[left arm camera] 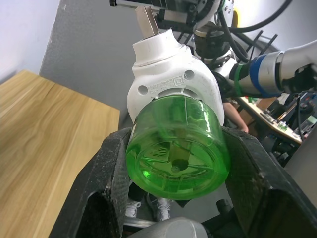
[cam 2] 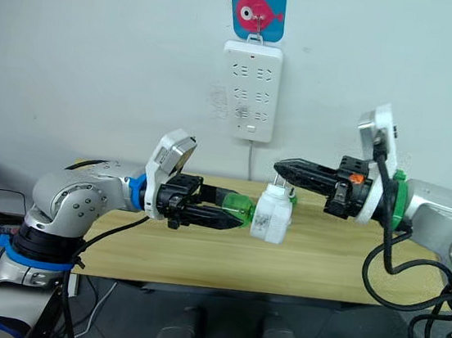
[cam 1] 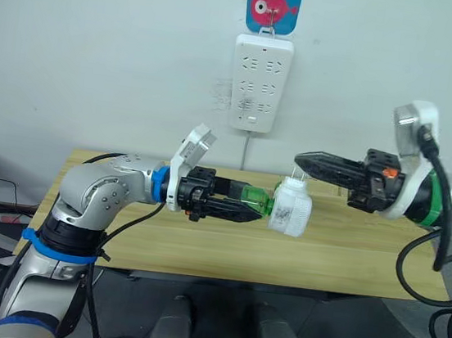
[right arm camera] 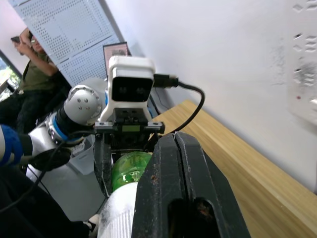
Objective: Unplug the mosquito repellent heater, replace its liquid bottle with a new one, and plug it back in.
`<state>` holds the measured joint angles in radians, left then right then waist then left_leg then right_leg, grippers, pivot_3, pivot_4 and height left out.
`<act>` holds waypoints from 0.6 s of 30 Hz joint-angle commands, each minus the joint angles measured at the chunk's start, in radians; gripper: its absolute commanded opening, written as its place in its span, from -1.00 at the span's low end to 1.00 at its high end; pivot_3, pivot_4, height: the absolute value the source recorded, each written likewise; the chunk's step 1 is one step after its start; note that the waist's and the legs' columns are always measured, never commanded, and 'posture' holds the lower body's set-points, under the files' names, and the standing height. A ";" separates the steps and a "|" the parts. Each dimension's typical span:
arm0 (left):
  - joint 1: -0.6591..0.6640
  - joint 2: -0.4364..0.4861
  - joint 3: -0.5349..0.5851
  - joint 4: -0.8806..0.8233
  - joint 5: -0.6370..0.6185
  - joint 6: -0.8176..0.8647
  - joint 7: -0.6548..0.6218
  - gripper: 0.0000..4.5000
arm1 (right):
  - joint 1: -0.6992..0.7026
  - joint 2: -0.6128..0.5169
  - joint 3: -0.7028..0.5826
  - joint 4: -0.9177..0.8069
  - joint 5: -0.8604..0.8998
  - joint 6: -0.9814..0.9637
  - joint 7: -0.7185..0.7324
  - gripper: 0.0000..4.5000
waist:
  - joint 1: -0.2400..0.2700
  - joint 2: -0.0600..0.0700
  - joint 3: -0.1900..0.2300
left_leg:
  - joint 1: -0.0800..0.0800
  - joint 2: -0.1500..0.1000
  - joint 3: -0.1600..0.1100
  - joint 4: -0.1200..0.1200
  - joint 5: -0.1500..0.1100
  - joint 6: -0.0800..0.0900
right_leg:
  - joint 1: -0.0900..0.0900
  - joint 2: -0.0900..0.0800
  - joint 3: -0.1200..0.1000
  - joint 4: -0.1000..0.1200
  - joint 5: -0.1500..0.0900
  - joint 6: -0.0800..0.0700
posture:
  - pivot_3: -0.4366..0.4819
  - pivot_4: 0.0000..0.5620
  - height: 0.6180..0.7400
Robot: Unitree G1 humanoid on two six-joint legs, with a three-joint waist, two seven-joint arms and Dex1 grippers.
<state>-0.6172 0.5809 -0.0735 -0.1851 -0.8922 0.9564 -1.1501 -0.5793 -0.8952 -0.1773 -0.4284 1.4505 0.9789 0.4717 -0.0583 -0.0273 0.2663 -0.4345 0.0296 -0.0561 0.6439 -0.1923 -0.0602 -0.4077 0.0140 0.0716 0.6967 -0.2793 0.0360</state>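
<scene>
The mosquito repellent heater (cam 1: 291, 210), a small white rounded unit, hangs in the air over the table with its metal prongs (left arm camera: 147, 20) pointing up. A green translucent liquid bottle (cam 1: 254, 197) sticks out of its base. My left gripper (cam 1: 254, 212) is shut on that bottle, and in the left wrist view the black fingers (left arm camera: 99, 188) press both sides of the bottle (left arm camera: 176, 148). My right gripper (cam 1: 300, 158) is shut, with its tips just above the prongs. I cannot tell whether it touches them.
A long white power strip (cam 1: 260, 82) hangs on the wall under a blue fish hook (cam 1: 273, 4), its cord dropping behind the wooden table (cam 1: 347, 258). A person (right arm camera: 32, 64) sits far off in the right wrist view.
</scene>
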 commanded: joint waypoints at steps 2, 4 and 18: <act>-0.009 -0.021 0.042 -0.012 -0.045 0.013 0.020 0.04 | -0.001 -0.011 -0.076 0.011 0.036 -0.007 -0.050 -1.00 | 0.000 0.000 0.000 | 0.000 0.000 0.000 0.000 0.000 0.000 | 0.000 0.000 0.000 0.000 0.000 0.000 | -0.23 -0.39 1.00; -0.013 -0.028 0.053 -0.008 -0.060 0.027 0.029 0.04 | 0.033 -0.017 -0.100 0.012 0.022 -0.008 -0.063 -1.00 | 0.000 0.000 0.000 | 0.000 0.000 0.000 0.000 0.000 0.000 | 0.000 0.000 0.000 0.000 0.000 0.000 | -0.23 -0.39 1.00; -0.016 -0.051 0.055 -0.003 -0.062 0.028 0.047 0.04 | 0.111 -0.051 -0.096 -0.092 0.035 0.002 -0.013 -1.00 | -0.004 0.001 -0.001 | 0.000 0.000 0.000 0.000 0.000 0.000 | 0.000 0.001 0.000 0.000 0.000 0.000 | -0.25 -0.38 1.00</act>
<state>-0.6211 0.5337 -0.0317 -0.1629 -0.9398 0.9974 -1.0978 -0.4503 -0.9456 -0.2665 -0.4885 1.4586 0.9889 0.4527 -0.0618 -0.0261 0.2655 -0.4344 0.0296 -0.0557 0.6439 -0.1923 -0.0602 -0.4077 0.0144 0.0719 0.6967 -0.2794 0.0362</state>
